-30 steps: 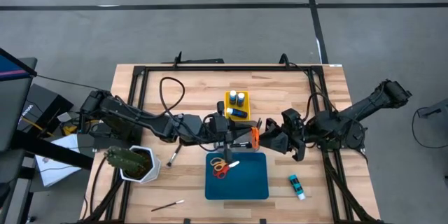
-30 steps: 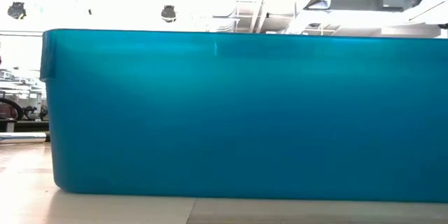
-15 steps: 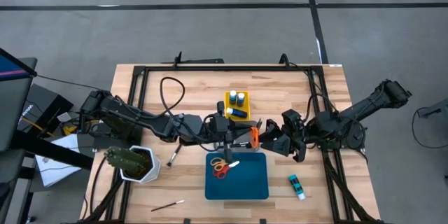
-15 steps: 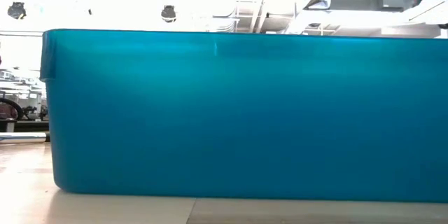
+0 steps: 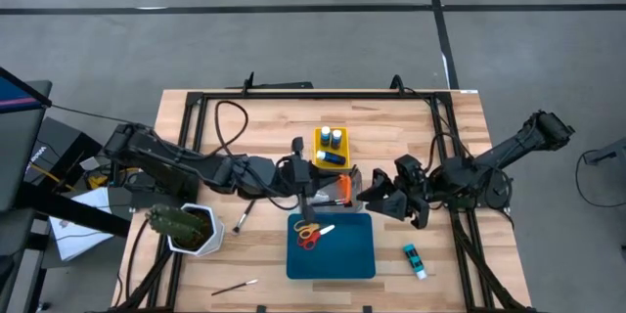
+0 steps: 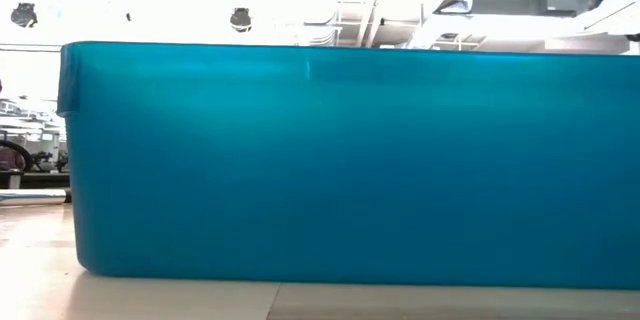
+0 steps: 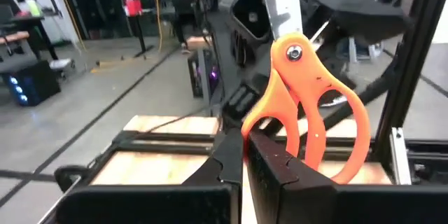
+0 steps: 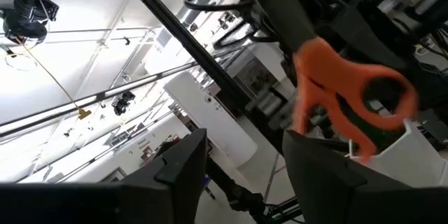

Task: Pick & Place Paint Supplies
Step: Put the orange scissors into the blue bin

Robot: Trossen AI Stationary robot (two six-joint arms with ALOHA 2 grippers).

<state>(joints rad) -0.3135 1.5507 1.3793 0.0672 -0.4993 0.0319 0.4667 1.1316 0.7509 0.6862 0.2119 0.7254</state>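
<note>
Since 1 s ago my left gripper (image 7: pixel 241 157) has drawn back left with the orange scissors (image 7: pixel 308 98), pinched by 1 handle loop above the table's middle. Next I'd carry them over the blue tray (image 5: pixel 362 259), keeping the pinch firm. Farther right, my right gripper (image 5: pixel 377 196) gapes empty.

Overhead looks straight down; low view sits against the blue tray (image 6: pixel 340 160); both wrist views share orange scissors (image 7: pixel 308 105).
</note>
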